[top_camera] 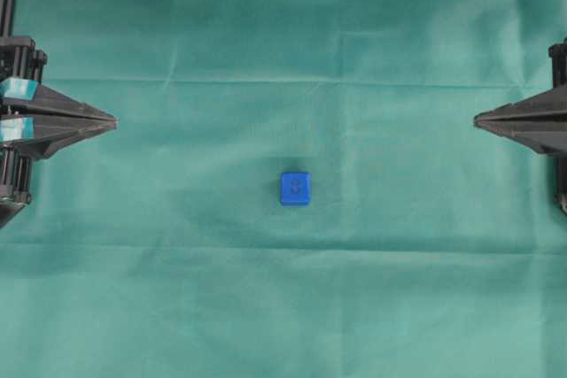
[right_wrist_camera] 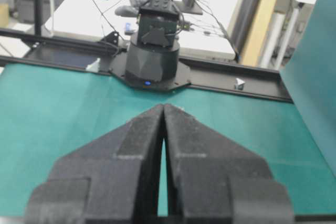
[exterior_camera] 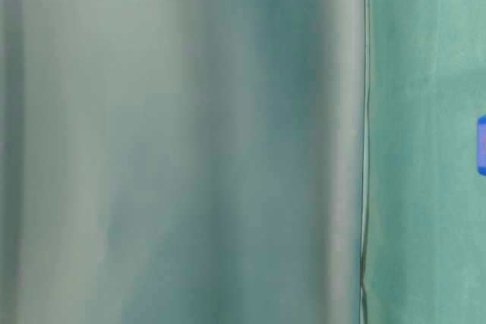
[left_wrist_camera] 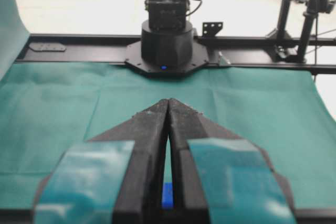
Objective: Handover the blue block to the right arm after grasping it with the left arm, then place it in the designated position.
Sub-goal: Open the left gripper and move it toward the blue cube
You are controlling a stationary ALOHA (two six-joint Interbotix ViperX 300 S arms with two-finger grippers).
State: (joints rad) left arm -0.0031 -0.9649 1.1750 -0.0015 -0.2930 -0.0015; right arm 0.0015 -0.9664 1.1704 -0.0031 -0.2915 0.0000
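Status — nothing started | block lies mid-cloth, untouched | left gripper, right gripper — fingers together, well apart from it | grasp, handover, placement remain

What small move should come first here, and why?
Probably the left tool should open and travel toward the small bright blue cube. The cube lies free on the green cloth midway between both arms, and both tools, including the right tool, are shut and parked at the edges.
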